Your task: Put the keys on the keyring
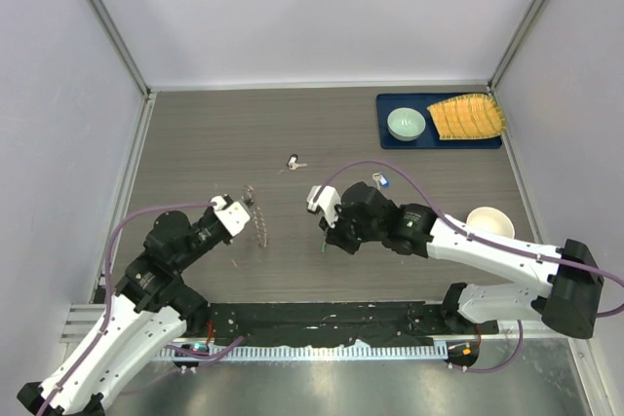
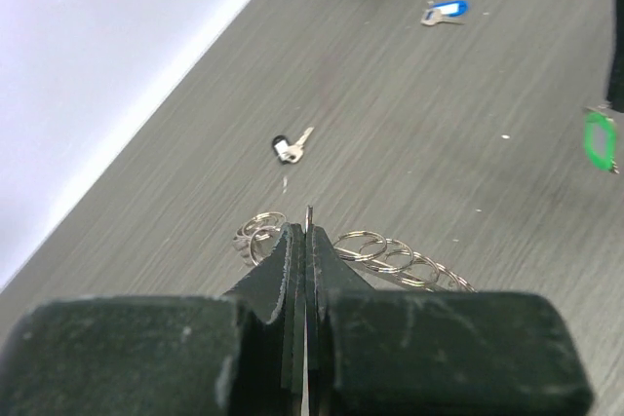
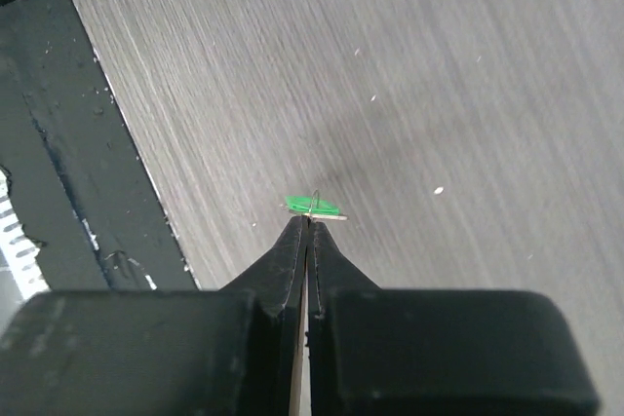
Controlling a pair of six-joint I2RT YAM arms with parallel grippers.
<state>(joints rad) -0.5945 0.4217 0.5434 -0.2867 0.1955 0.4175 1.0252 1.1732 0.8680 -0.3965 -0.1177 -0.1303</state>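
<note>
**1. Left tool.** I read the left gripper as closed, its jaws pinching the thin rim of the keyring. The ring stands on edge in the grip. Its small split rings fan out on both sides of the fingertips, high over the table. In the top view the keyring shows as a narrow bristly strip just beyond the left gripper.

**2. Right tool.** The right gripper is closed on the green key, which sits crosswise at the fingertips. The key is held clear of the surface. From above, the right gripper sits to the right of the keyring and apart from it, with bare table between the two. In the left wrist view the green key appears at the far right edge.

**3. Loose items.** The blue key lies flat beyond the right wrist, well apart from the keyring. A small black-headed key lies on the table beyond the keyring.

**4. Surface and room.**
- The table is grey wood-grain.
- A black mat runs along the near edge.
- A blue tray in the far right corner holds a green bowl and a yellow ribbed item.
- A white bowl stands beside the right arm.
- Pale walls enclose the table on three sides.
</note>
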